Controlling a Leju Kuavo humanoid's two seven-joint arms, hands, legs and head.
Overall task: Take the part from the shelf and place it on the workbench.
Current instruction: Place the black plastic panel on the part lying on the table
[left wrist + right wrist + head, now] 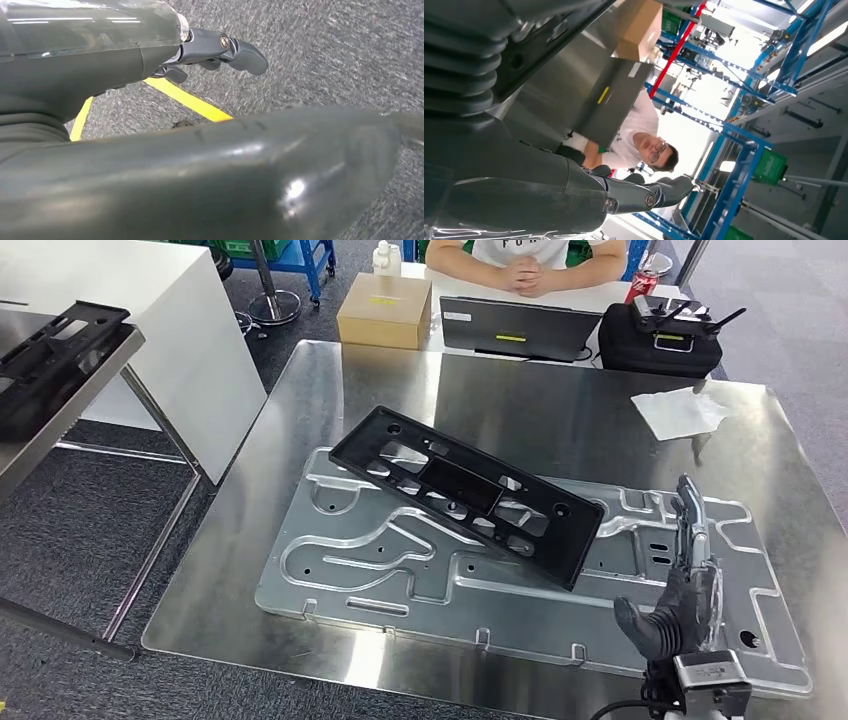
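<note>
1. I see the black rectangular plastic frame part with cut-out windows [468, 495] lying tilted on the workbench, resting across the large stamped silver metal panel [380, 570]; one long edge sits raised, and neither hand touches it.
2. The panel lies flat on the shiny steel workbench [560, 410].
3. My right hand [688, 585] sits over the panel's near right part, just beside the frame's right end; its fingers [690, 510] are stretched out straight and apart, holding nothing.
4. My left hand [210, 50] hangs over grey carpet with a yellow floor line [187, 100]; its fingers are stretched out open, holding nothing.
5. Beyond the workbench stand a brown cardboard box [385, 310], a grey laptop [520, 328] and a black case [660, 340]; a person [525, 262] sits behind them with hands clasped.
6. A second black frame [55, 335] lies on the shelf at my left.
</note>
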